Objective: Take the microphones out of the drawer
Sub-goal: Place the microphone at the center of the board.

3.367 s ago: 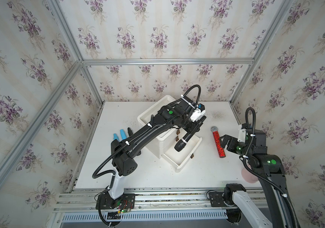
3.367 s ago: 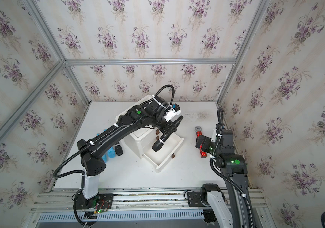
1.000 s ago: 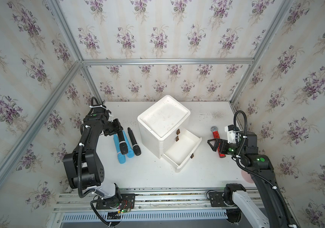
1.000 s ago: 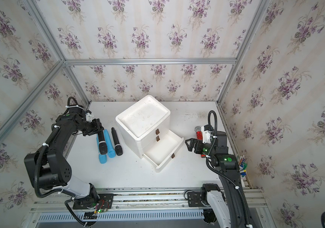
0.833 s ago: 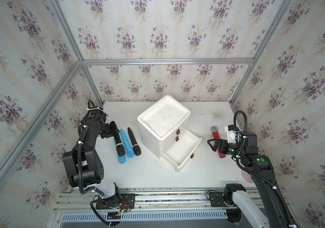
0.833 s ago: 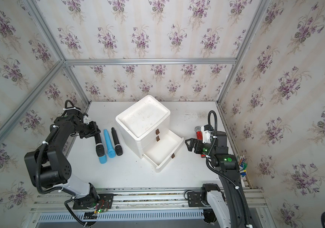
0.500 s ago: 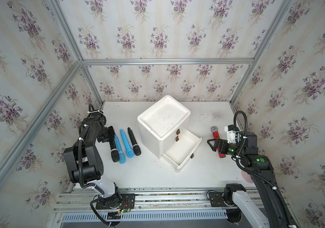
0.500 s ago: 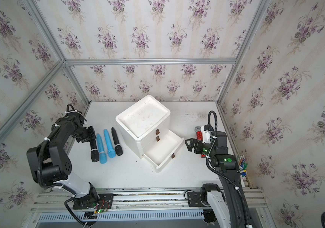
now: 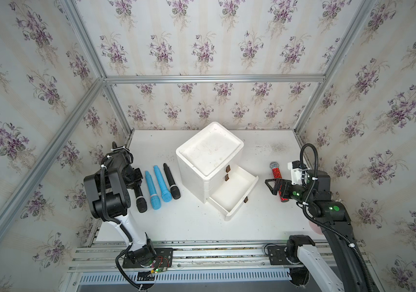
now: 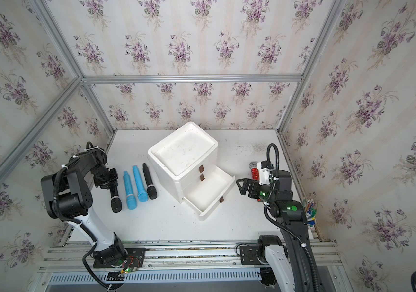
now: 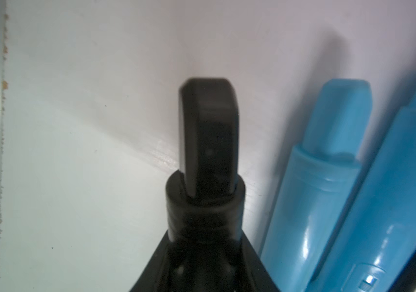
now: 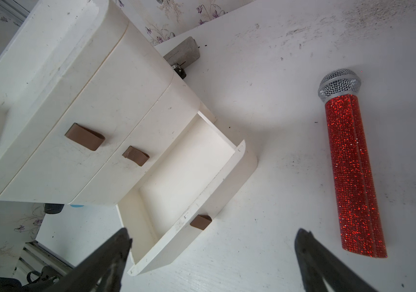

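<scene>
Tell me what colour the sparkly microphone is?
The sparkly microphone is red with a silver mesh head; right wrist view shows it best.

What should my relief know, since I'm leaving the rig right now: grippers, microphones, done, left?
Left gripper: shut on the handle of a black microphone, at the left end of the row beside two blue microphones and another black one.
Right gripper: open, empty, between the bottom drawer and the red microphone on the table.
Done: that drawer is pulled out and empty.
Left: probably only release the held microphone and back away; I can't tell whether it rests on the table.
</scene>
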Controlling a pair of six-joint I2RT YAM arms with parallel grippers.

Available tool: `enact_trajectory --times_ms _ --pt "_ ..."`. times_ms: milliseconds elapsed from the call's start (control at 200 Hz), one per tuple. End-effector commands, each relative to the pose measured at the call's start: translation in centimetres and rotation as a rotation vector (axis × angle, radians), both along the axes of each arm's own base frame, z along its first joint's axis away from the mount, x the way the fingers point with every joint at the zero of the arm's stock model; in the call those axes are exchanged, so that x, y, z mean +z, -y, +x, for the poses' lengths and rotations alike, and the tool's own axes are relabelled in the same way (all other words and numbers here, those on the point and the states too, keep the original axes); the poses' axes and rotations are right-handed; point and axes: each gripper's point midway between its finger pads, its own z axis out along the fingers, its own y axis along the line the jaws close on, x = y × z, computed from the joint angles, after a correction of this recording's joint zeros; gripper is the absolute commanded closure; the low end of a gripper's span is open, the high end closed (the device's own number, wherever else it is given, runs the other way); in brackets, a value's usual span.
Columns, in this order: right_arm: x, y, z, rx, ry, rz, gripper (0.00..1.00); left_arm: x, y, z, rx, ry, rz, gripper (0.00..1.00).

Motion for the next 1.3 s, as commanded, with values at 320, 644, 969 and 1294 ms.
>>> enact_trajectory --times_ms 320,644,969,1294 --pt "1.0 -0.2 0.3 0.011 0.049 0.007 0.0 -1.8 2.4 1.3 0.0 0.005 -0.013 1.0" --pt "1.1 -0.2 0.2 0.012 0.056 0.006 0.0 -1.9 3.4 1.8 -0.014 0.017 -0.007 0.64" --pt "1.3 -0.2 0.1 0.014 0.062 0.007 0.0 -1.2 3.4 1.7 -0.006 0.037 -0.001 0.37" --pt "0.8 -0.3 0.3 0.018 0.039 0.006 0.0 1.7 3.7 2.0 -0.012 0.126 -0.002 0.01"
